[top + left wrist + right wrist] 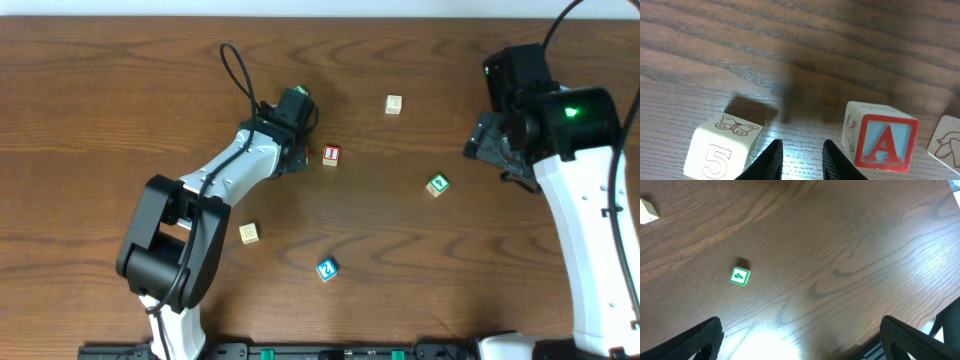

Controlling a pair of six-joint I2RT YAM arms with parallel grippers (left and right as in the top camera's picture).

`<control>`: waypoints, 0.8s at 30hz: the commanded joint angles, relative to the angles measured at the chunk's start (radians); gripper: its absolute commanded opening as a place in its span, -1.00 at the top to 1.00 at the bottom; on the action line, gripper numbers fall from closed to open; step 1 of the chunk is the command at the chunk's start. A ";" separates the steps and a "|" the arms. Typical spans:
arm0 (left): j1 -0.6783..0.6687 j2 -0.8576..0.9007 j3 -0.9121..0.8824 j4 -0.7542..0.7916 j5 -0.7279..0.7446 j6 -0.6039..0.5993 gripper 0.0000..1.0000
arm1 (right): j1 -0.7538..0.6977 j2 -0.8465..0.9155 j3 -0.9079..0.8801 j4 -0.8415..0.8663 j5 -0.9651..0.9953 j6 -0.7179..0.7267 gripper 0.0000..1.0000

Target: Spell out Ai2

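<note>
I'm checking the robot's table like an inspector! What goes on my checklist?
Surface: brown wood-grain table.
Job's things: red A cube beside the left hand; red I cube mid-table; blue 2 cube nearer the front, well apart from it.
Clutter: green cube; far pale cube; near pale cube; pale 5 cube.
Hands: left hand partly open, nothing between its fingers; right hand open, empty.
Cables: black cable loop by the left hand.
Surroundings: black rail along the front edge.

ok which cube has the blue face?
The 2 cube, lowest in the overhead view, below the red I cube. The others show red, green or pale faces, with light blue inside the A cube's red border.
</note>
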 commanded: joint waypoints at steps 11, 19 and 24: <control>-0.003 -0.009 -0.012 0.062 -0.005 0.003 0.46 | -0.009 -0.011 0.001 -0.004 0.021 -0.011 -0.98; -0.004 -0.009 -0.012 0.079 0.034 0.002 0.46 | -0.009 -0.011 0.001 -0.004 0.021 -0.011 -0.98; -0.017 -0.009 -0.012 0.093 0.034 -0.002 0.46 | -0.009 -0.011 0.001 -0.004 0.021 -0.011 -0.98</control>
